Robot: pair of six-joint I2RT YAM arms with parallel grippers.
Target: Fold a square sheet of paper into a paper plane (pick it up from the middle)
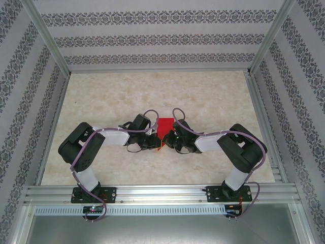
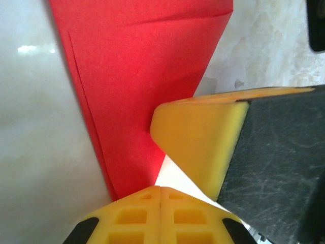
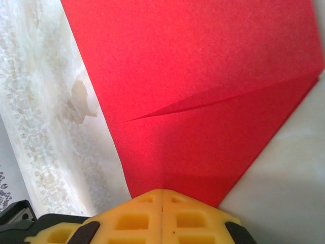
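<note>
My left gripper point(image 2: 160, 189) has its yellow fingertips pressed together on the narrow end of the bright red sheet of thin creased paper point(image 2: 142, 76), and one yellow pad of the other arm sits just beside them. My right gripper point(image 3: 162, 193) is likewise closed, pinching a wider edge of the same sheet, where a single diagonal fold runs across the red. From above, both grippers meet nose to nose at the paper, which lies near the middle of the cream, marble-patterned bench point(image 1: 127, 96), a little closer to its near edge than its far one. Silver aluminium rails point(image 1: 162, 193) frame the bench, and grey-and-white walls with floral stripes point(image 1: 152, 38) close in the far and side edges.
</note>
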